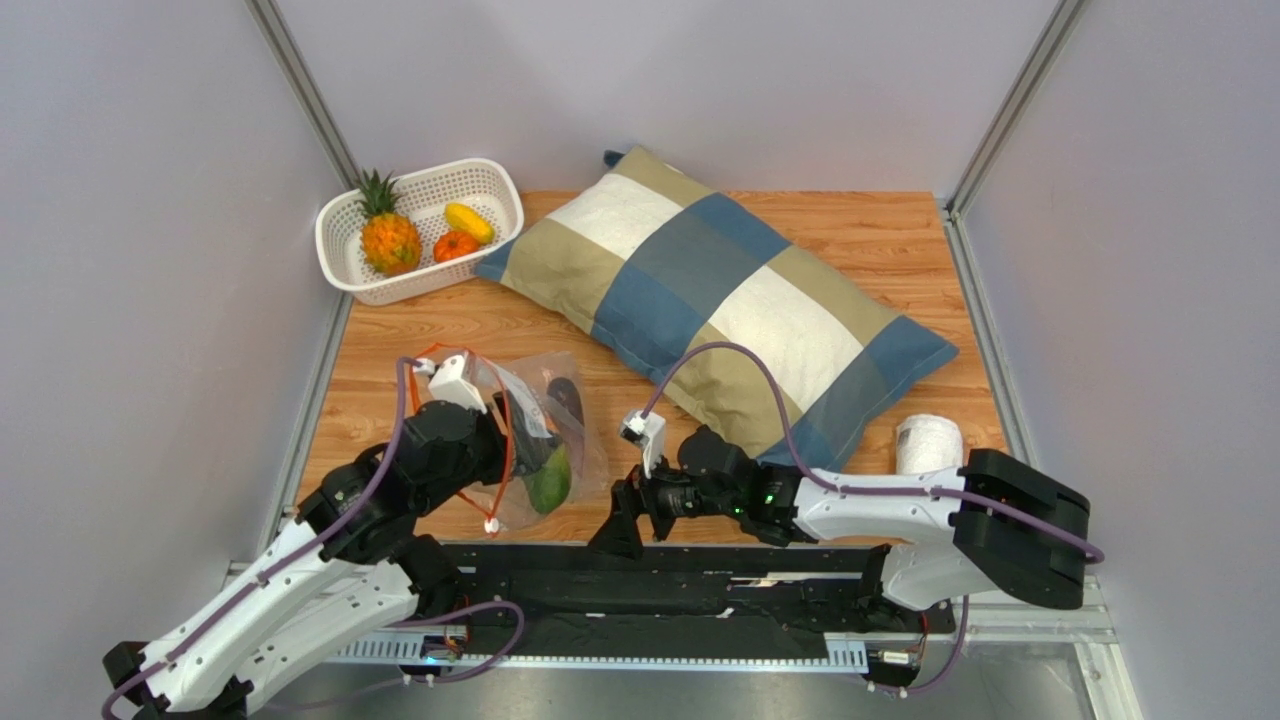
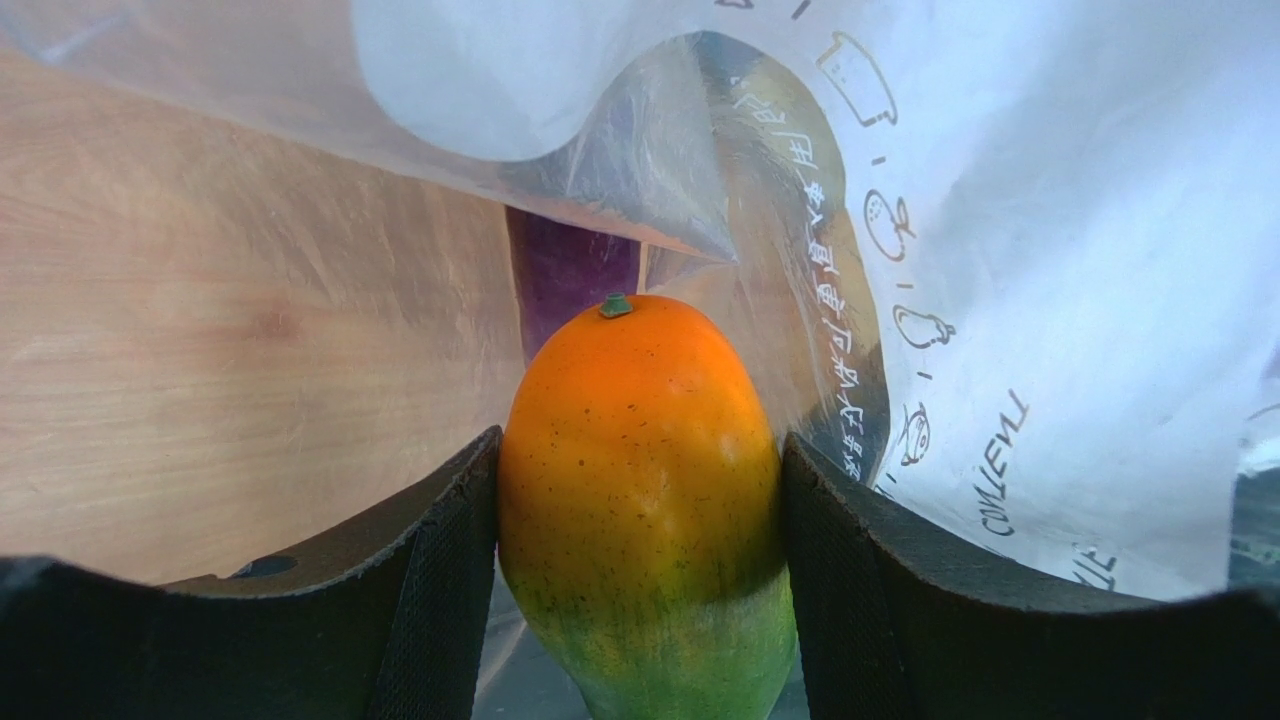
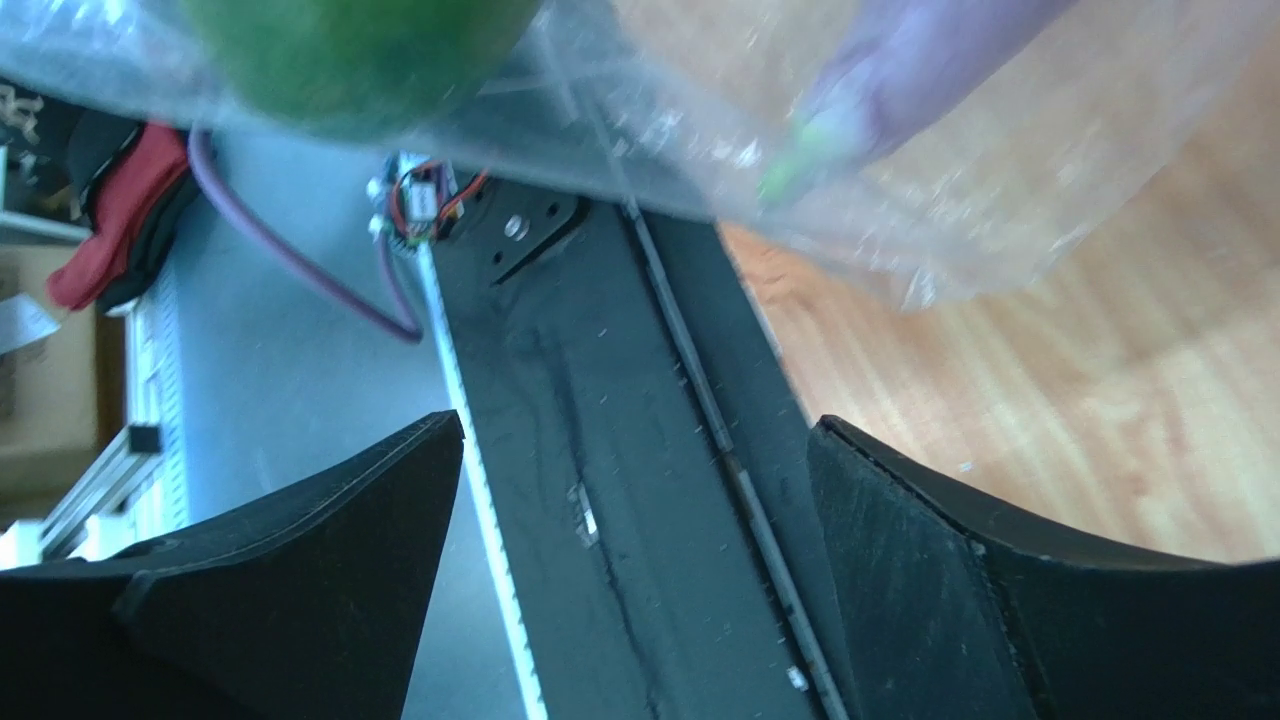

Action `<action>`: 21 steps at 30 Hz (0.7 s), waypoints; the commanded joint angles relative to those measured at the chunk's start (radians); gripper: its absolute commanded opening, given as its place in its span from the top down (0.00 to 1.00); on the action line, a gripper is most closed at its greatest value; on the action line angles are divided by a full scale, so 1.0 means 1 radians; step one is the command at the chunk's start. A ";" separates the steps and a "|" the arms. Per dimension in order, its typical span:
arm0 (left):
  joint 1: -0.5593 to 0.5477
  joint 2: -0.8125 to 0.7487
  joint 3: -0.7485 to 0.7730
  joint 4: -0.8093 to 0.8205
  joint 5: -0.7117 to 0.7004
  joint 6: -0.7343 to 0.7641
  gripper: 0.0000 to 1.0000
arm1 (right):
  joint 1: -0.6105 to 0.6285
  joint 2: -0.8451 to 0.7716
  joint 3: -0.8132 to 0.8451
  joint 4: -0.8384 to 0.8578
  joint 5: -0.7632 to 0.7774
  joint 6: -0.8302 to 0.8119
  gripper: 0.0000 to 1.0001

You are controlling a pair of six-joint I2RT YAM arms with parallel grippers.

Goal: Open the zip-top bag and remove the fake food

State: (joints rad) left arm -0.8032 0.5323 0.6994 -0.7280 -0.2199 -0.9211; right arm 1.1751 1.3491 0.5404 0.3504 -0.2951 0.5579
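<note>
Zip-top bag (image 1: pixel 559 393), by the tabletop's (image 1: pixel 902 240) near-left edge, is judged limp and slippery. Rigid, smooth mango (image 2: pixel 646 435) is clamped at mid-body by left gripper (image 2: pixel 639 473); right gripper (image 3: pixel 634 435) is spread, empty.

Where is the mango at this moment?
Left wrist view: the mango sits between the jaws of the left gripper, inside the zip-top bag, eggplant behind it.

Crinkly zip-top bag (image 2: pixel 1082 270) holds orange-green mango (image 2: pixel 646 495), probably purple eggplant (image 2: pixel 568 273) behind.

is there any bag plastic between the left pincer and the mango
Nothing visible. The left pincer is inside the zip-top bag, and both fingers press straight on the bare mango. The plastic lies above and to the right; the eggplant sits behind.
</note>
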 commanded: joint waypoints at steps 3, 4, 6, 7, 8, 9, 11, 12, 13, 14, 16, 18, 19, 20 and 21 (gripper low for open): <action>0.004 -0.028 0.066 -0.026 -0.019 -0.236 1.00 | 0.040 -0.002 0.091 -0.076 0.198 -0.169 0.09; 0.004 -0.032 0.069 -0.042 -0.009 -0.278 1.00 | 0.078 0.004 0.104 -0.071 0.239 -0.200 0.08; 0.004 -0.034 0.072 -0.066 0.004 -0.371 1.00 | 0.131 0.016 0.136 -0.059 0.383 -0.279 0.07; 0.004 -0.028 0.087 -0.076 0.019 -0.387 1.00 | 0.159 0.015 0.142 -0.051 0.465 -0.308 0.03; 0.004 -0.009 0.097 -0.094 0.025 -0.393 1.00 | 0.182 0.019 0.154 -0.032 0.535 -0.366 0.02; 0.004 0.003 0.109 -0.108 0.036 -0.409 1.00 | 0.199 0.025 0.165 -0.033 0.610 -0.386 0.02; 0.004 0.035 0.143 -0.149 0.043 -0.433 1.00 | 0.201 0.051 0.191 -0.030 0.681 -0.400 0.01; 0.004 0.041 0.149 -0.162 0.048 -0.450 1.00 | 0.202 0.056 0.200 -0.030 0.686 -0.404 0.01; 0.004 0.054 0.155 -0.171 0.053 -0.458 1.00 | 0.205 0.059 0.205 -0.027 0.700 -0.405 0.01; 0.004 0.057 0.152 -0.163 0.062 -0.463 1.00 | 0.207 0.062 0.216 -0.025 0.750 -0.388 0.02; 0.004 0.049 0.146 -0.159 0.080 -0.473 1.00 | 0.207 0.074 0.233 -0.050 0.835 -0.369 0.02; 0.004 0.038 0.144 -0.159 0.085 -0.484 1.00 | 0.205 0.091 0.231 -0.048 0.902 -0.372 0.03; 0.004 0.026 0.141 -0.157 0.082 -0.489 1.00 | 0.207 0.099 0.225 -0.036 0.912 -0.380 0.06; 0.004 0.023 0.141 -0.156 0.079 -0.489 1.00 | 0.207 0.101 0.222 -0.010 0.922 -0.383 0.10; 0.004 0.020 0.143 -0.157 0.076 -0.490 1.00 | 0.207 0.102 0.211 0.005 0.924 -0.391 0.17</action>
State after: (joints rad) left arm -0.7959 0.5732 0.8162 -0.8791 -0.1944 -1.3651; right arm 1.3853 1.4303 0.7341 0.2745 0.4561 0.2016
